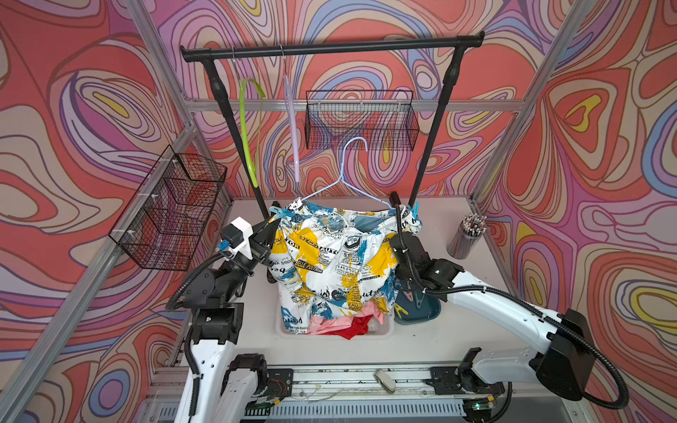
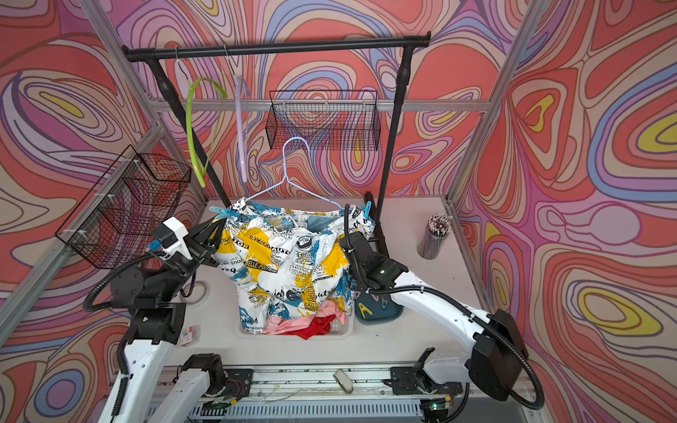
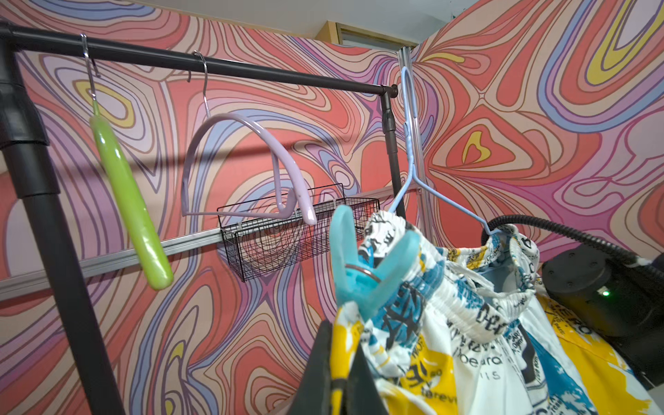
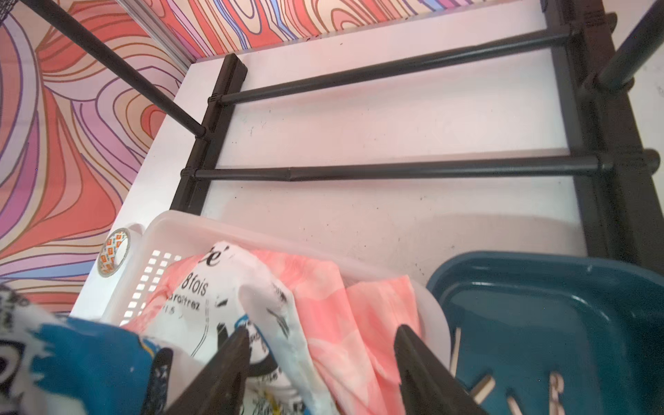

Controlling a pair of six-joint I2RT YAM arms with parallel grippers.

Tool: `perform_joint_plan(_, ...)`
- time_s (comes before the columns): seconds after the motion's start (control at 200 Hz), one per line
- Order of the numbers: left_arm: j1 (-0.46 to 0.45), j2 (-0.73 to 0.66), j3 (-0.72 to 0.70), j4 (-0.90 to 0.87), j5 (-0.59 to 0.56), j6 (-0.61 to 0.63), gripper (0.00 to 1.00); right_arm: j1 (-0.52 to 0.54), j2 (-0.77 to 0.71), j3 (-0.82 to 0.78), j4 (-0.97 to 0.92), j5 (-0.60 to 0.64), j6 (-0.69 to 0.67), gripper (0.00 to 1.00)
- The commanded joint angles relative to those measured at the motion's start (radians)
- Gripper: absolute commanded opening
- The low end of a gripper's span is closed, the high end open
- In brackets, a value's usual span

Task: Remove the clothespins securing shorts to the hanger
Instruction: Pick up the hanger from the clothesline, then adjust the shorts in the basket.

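Barely framed, left hand (image 3: 339, 346) pinches printed shorts (image 3: 467, 341).

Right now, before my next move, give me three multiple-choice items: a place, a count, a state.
1. The yellow clothespin lies: A) in the blue tray B) in a wire basket C) on the rail.
2. Clothespins on the printed shorts: A) none B) two C) four.
3. The right gripper is: A) shut on a pin B) shut on the rail C) open.
Answers: 1A, it rests in the tray; 2B, one light blue pin at each hanger end; 3C, its jaws stand apart, empty.
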Motion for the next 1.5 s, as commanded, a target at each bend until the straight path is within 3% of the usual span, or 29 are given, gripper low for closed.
perform_joint_plan(0.0, 0.037, -0.023, 0.052, -0.083, -0.292, 0.062, 0.00, -0.024, 0.072, 0.058, -0.032, 0.075, -0.104, 0.67)
perform_joint_plan(0.165, 0.038, -0.060, 0.125, -0.221, -0.284, 0.125, 0.00, -0.121, 0.101, 0.102, -0.031, 0.009, -0.152, 0.67)
perform_joint_plan(0.341, 0.038, -0.078, 0.173, -0.321, -0.287, 0.171, 0.00, -0.130, 0.029, 0.112, -0.057, -0.027, -0.202, 0.68)
perform_joint_plan(0.506, 0.038, -0.060, 0.228, -0.388, -0.253, 0.188, 0.00, -0.190, -0.036, 0.087, -0.123, 0.087, -0.265, 0.69)
perform_joint_plan(0.586, 0.038, -0.066, 0.237, -0.387, -0.248, 0.182, 0.00, -0.204, -0.044, 0.082, -0.132, 0.208, -0.286, 0.69)
perform_joint_plan(0.711, 0.038, -0.070, 0.244, -0.383, -0.245, 0.174, 0.00, -0.216, -0.002, 0.109, -0.133, 0.386, -0.352, 0.70)
perform_joint_plan(0.796, 0.038, -0.064, 0.247, -0.385, -0.234, 0.169, 0.00, -0.225, 0.036, 0.151, -0.157, 0.429, -0.402, 0.70)
perform_joint_plan(1.102, 0.038, -0.082, 0.317, -0.447, -0.030, 0.157, 0.00, -0.233, -0.065, 0.202, -0.153, 0.294, -0.399, 0.67)
perform_joint_plan(1.307, 0.038, -0.069, 0.398, -0.392, 0.108, 0.051, 0.00, -0.232, -0.166, 0.239, -0.163, 0.213, -0.388, 0.65)
perform_joint_plan(1.398, 0.038, -0.062, 0.410, -0.318, 0.149, -0.019, 0.00, -0.233, -0.188, 0.243, -0.163, 0.208, -0.381, 0.59)
perform_joint_plan(1.498, 0.038, -0.070, 0.407, -0.271, 0.135, -0.050, 0.00, -0.238, -0.212, 0.223, -0.160, 0.281, -0.387, 0.49)
